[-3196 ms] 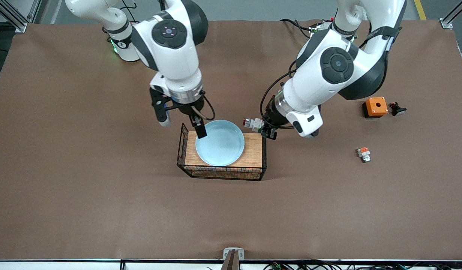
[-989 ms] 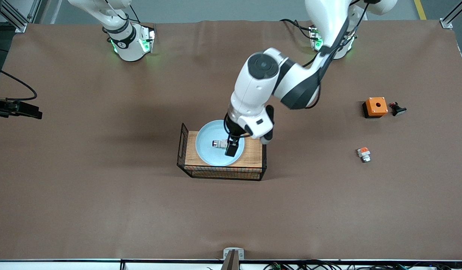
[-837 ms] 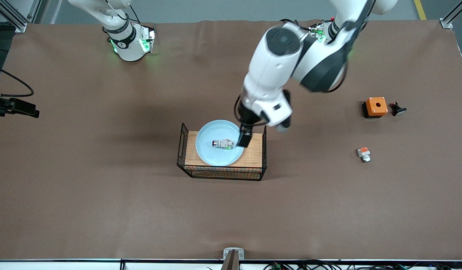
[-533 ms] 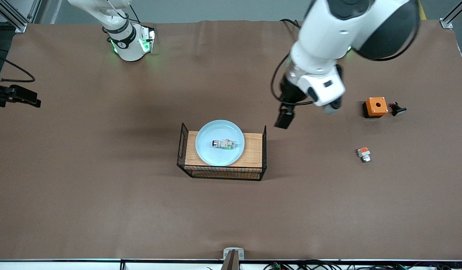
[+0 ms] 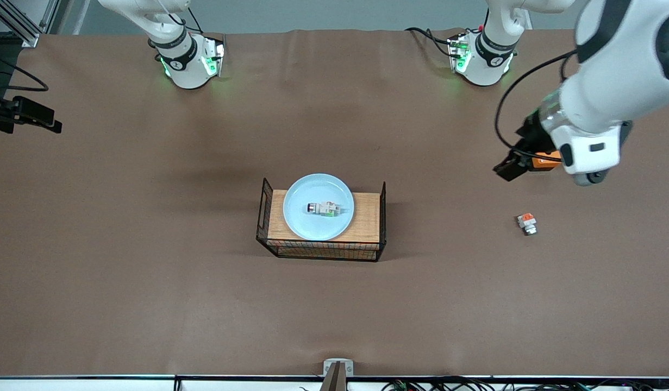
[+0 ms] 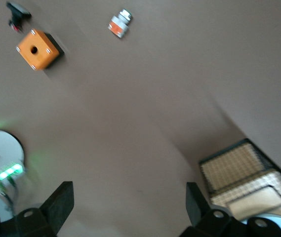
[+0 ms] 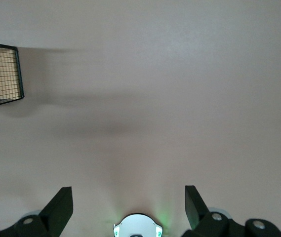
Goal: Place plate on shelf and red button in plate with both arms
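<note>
Plate [image 5: 318, 207] and red button [image 5: 323, 209] were found together on the wooden top of the wire basket [image 5: 322, 248] near the middle of the table [image 5: 149, 282]: the plate lay flat on the wood, toward the right arm's end of the basket, and the button lay on its side inside the plate, close to its centre, red cap turned toward the right arm's end. The left gripper [image 5: 511, 168] was held in the air over the table toward the left arm's end, just beside the orange box [image 5: 546, 161], which was partly hidden by the wrist; its fingers [image 6: 59, 205] were seen spread wide apart with nothing between them. A small white piece with an orange block [image 5: 526, 223] lay nearer the front camera than the orange box, well apart from the basket. In the left wrist view a small black piece [image 6: 17, 11] was seen next to the orange box. The right gripper [image 7: 129, 207] was drawn back at the right arm's edge of the table, above bare tabletop, its fingers likewise spread apart and empty, with a corner of the basket seen in its wrist view.
</note>
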